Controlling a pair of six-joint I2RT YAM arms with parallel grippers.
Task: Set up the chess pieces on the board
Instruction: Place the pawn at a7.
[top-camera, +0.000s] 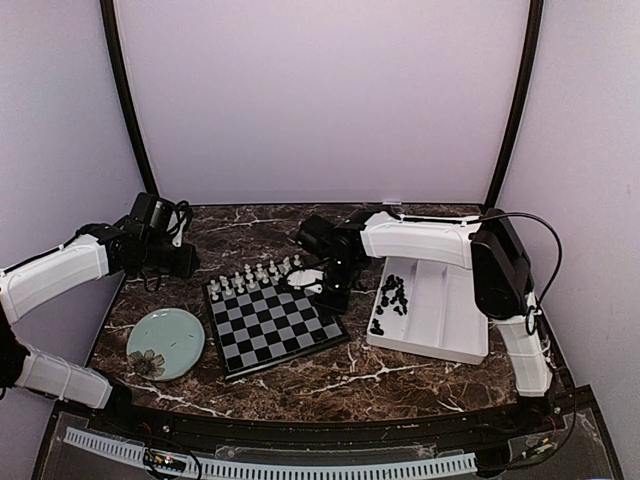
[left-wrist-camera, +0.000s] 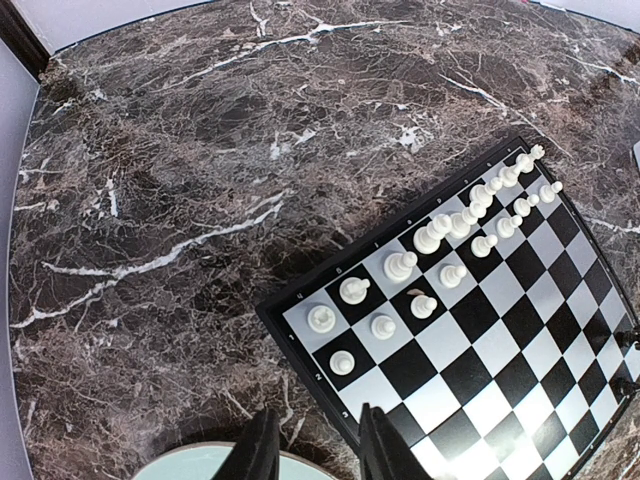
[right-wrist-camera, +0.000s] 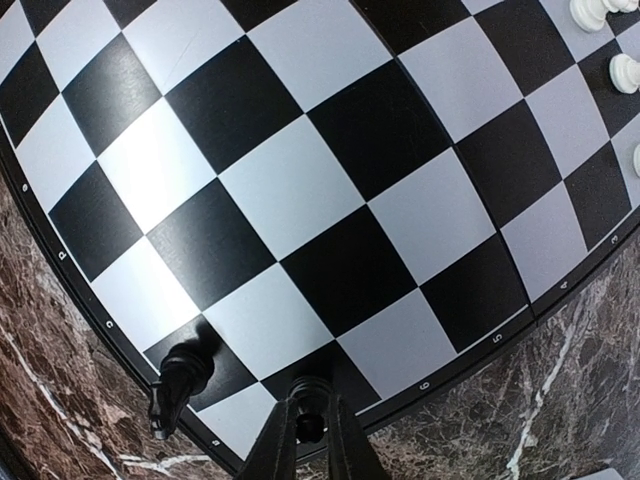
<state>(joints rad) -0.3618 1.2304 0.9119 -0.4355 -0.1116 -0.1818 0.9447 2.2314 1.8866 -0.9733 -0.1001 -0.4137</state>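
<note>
- Beneath the right gripper (right-wrist-camera: 311, 412), a small square chessboard of black and light-grey checks (right-wrist-camera: 300, 200) is lying flat, its rim just behind the fingertips.
- Well left of it, the left gripper (left-wrist-camera: 315, 450) is hovering with fingers spread, holding nothing.
- Between the right fingertips, a tiny black plastic chessman (right-wrist-camera: 309, 388) is being released on an edge square. Judging by its look, it is light, slick and tippy, calling for a gentle mid-body hold.

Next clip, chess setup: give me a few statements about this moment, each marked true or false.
1. The white pieces stand in two rows along one edge of the board. True.
2. The spare black pieces lie on the green plate. False: they lie in the white tray.
3. The left pincer holds a white piece. False: it is open with nothing between its fingers.
4. A black piece sits between the right pincer fingertips at the board's edge. True.
</note>
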